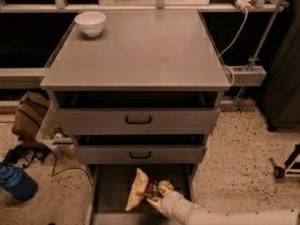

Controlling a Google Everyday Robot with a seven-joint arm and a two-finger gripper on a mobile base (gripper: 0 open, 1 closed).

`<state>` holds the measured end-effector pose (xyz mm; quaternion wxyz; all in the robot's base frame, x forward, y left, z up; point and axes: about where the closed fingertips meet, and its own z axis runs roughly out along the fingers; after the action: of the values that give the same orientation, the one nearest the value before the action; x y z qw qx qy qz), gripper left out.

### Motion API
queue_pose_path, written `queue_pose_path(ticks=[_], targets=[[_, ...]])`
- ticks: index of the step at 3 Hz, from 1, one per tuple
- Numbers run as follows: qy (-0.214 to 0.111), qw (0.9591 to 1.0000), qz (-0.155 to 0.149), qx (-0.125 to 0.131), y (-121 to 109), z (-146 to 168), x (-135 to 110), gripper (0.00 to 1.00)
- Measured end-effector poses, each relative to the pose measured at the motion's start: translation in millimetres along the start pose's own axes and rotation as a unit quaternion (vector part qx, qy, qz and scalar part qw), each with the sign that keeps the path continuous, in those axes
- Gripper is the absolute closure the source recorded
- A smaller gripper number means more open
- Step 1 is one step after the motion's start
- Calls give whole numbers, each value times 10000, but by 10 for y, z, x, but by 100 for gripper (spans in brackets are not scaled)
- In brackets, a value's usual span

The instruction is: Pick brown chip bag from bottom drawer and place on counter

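The brown chip bag (pixel 137 192) hangs tilted from my gripper over the open bottom drawer (pixel 112 184), one tan corner pointing up towards the drawer above. My gripper (pixel 157 198) comes in from the lower right on a white arm and is shut on the bag's right side, where the dark brown middle shows. The counter (pixel 140 50) is the wide grey top of the cabinet, well above the drawer.
A white bowl (pixel 90 22) sits at the counter's back left corner. Two upper drawers (pixel 138 121) with black handles are slightly open above the bag. A brown backpack (pixel 29 117) and a blue bottle (pixel 16 183) lie on the floor at left. A wheeled stand (pixel 283 165) is at right.
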<state>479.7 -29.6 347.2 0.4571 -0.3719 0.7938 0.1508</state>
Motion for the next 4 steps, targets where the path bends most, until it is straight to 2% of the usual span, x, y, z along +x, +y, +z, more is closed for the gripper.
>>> queue_pose_path(ticks=[1,2,3,4], targets=[[-117,9996,-108,234,-228,-180,-200,100],[-118,9996,-108,233,-228,-179,-200,100],[-231,9983,-326,417,-328,-398,-563,100],[-504,9951,-605,591,-420,-793,-1274,100]])
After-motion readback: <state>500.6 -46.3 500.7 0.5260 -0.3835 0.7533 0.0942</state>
